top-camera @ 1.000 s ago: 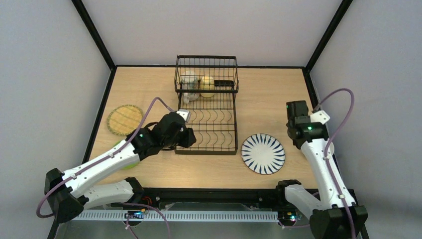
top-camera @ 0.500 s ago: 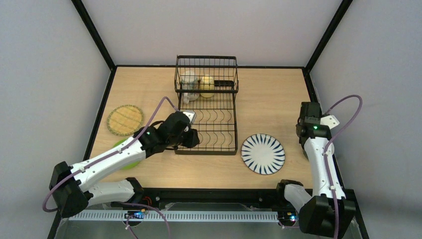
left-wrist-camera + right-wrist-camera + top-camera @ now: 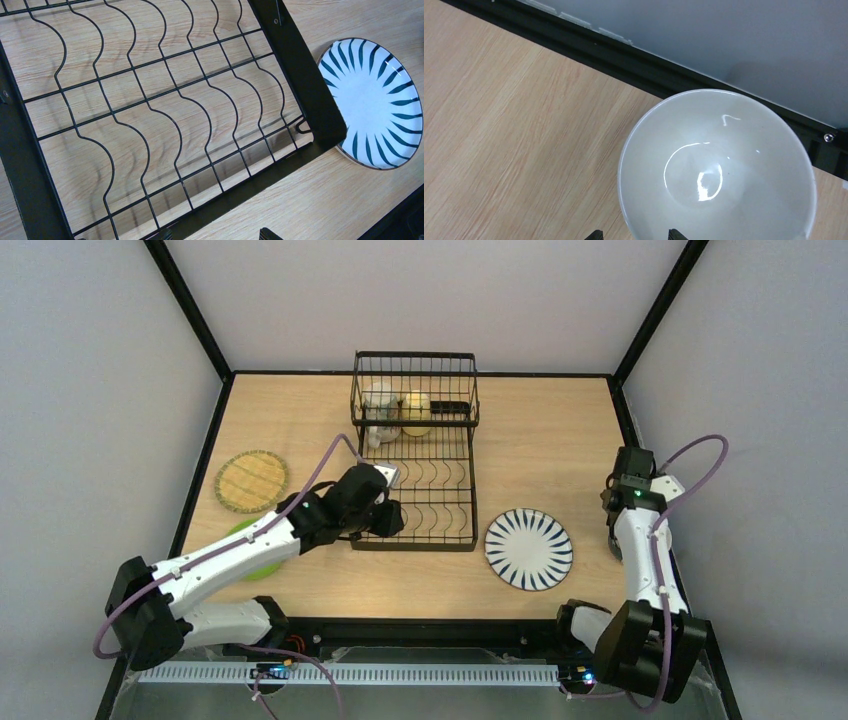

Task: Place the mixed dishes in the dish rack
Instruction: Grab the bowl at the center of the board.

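Step in hand: pickup of the white bowl [image 3: 716, 165], found at the desk's [image 3: 499, 125] right edge, well apart from the dish rack [image 3: 290, 65]. The right tool [image 3: 635, 234] is poised part-open over its rim, empty; the left tool [image 3: 211, 232] is wide open, empty. Lowering and closure are required next.

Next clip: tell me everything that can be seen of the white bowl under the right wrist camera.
The white bowl is round, plain and glossy, glazed ceramic by its look, with bright reflections in its well. It stands upright, mouth up, and is empty. It rests on the wooden table, close to the black rail along the table's edge. The right gripper hangs open over its near rim; whether a fingertip touches the rim cannot be told.
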You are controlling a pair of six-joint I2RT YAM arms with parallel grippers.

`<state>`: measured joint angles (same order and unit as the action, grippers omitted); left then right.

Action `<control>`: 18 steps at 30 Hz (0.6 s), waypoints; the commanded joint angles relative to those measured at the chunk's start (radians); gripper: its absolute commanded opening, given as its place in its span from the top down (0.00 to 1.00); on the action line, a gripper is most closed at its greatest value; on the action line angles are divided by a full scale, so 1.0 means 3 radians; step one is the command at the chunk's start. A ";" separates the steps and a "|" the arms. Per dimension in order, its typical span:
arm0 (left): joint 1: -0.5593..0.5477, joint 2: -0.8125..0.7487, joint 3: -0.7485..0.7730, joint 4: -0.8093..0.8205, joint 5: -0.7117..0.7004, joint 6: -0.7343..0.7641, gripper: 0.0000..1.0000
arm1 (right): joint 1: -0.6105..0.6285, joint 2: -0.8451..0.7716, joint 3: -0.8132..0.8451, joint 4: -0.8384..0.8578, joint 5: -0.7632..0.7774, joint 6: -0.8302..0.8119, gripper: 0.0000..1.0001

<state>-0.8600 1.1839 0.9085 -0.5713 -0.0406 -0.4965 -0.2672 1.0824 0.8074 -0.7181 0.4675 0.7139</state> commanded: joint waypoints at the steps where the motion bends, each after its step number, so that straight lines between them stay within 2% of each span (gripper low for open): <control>1: 0.0005 0.0047 0.0066 0.0052 0.0019 0.0053 0.01 | -0.0018 0.0117 -0.0040 0.0223 -0.0069 -0.0062 0.27; 18: 0.0144 0.0123 -0.0017 0.0150 0.0090 0.0035 0.01 | -0.0099 0.0545 -0.0072 0.0453 -0.0190 -0.0129 0.29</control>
<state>-0.8310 1.1995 0.9081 -0.5449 -0.0322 -0.4965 -0.2893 1.2224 0.8028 -0.6159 0.4206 0.6800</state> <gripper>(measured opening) 0.990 0.721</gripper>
